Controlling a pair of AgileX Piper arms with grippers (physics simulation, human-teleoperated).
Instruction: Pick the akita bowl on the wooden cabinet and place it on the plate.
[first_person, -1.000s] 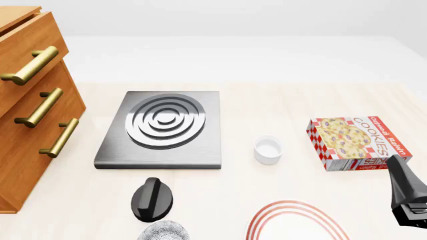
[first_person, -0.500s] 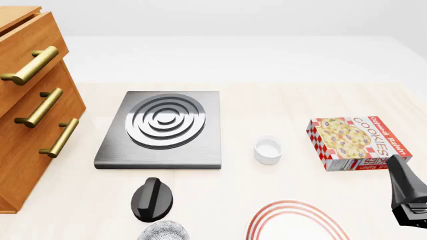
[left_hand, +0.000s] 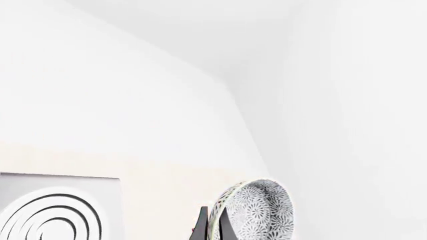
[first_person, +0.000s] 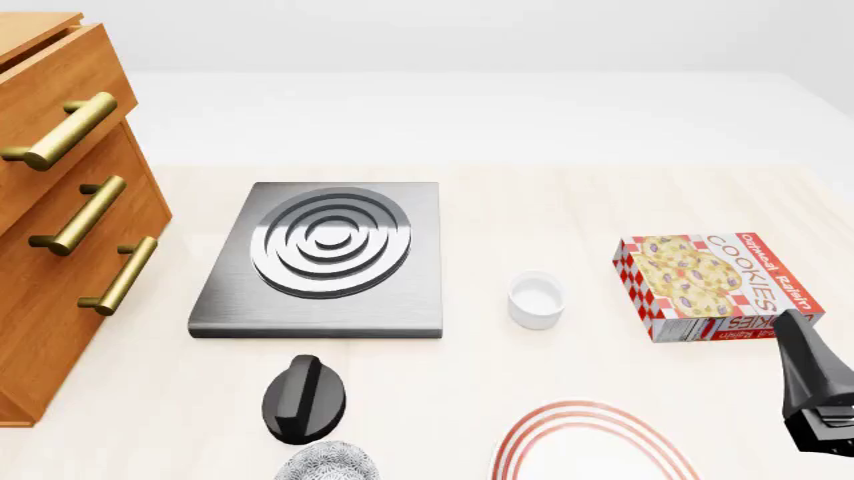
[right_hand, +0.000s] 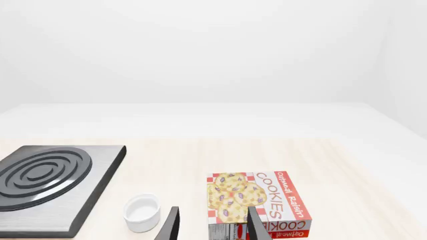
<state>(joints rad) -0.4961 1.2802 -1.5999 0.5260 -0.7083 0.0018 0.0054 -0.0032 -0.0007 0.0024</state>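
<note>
Standing at the left edge of the surface (first_person: 561, 190), the wooden cabinet (first_person: 60, 240) is the largest thing seen, and its top is cut off in the front view, so nothing can be said of what remains there. The grey stove (first_person: 324, 257) lies flat near the middle of the surface, with the cookie box (first_person: 711, 287) toward the right edge and the small white ramekin (first_person: 537, 299) between them. The plate (first_person: 594, 445) is only partly shown at the near edge, bare and apparently kept free for the delivery. The akita bowl (left_hand: 257, 212) is no longer on the cabinet: in the left wrist view it is seen tipped on edge, its rim pinched between the left gripper's (left_hand: 212, 225) fingers, a hold judged to suit carrying it across. In the front view only a patterned sliver appears at the near edge, just left of the plate. The right gripper (right_hand: 212, 225) is shown in its wrist view with fingers spread and empty, parked near the cookie box, seemingly kept out of the way.
</note>
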